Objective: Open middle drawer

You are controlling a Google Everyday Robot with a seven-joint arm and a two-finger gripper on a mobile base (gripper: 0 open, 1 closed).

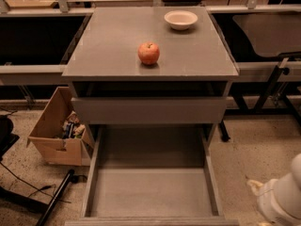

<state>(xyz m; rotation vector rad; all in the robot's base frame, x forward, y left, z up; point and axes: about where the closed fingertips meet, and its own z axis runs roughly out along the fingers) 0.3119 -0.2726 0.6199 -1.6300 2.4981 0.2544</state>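
The grey, flat-topped cabinet desk point(113, 46) stands in the middle of the view. On it a round red apple point(148, 53) sits near the centre. A shallow cream-white bowl point(181, 19) sits well apart from the apple, toward the far right corner, and its inside looks bare.

Under the desk top is a dark gap, and below that the plain grey upper drawer front point(149, 109).

Beneath that front, the middle drawer point(150, 192), a wide, shallow matte-grey box, is pulled far out toward the camera. Its side walls run forward on both sides, and its flat front lies along the bottom edge of the view. The grey floor of this drawer holds nothing that can be seen. Its back part is in shadow under the upper front.

To the left of the desk, on the speckled floor point(249, 149), stands an open brown cardboard box point(56, 140). It touches or nearly touches the drawer's left side. Inside it is a jumble of small coloured packets point(73, 126) that cannot be told apart.

The robot's white hand point(280, 201) is at the lower right corner, beside the drawer's right wall and apart from it. It is partly cut off by the edge, and I cannot tell whether it is wide or narrow.
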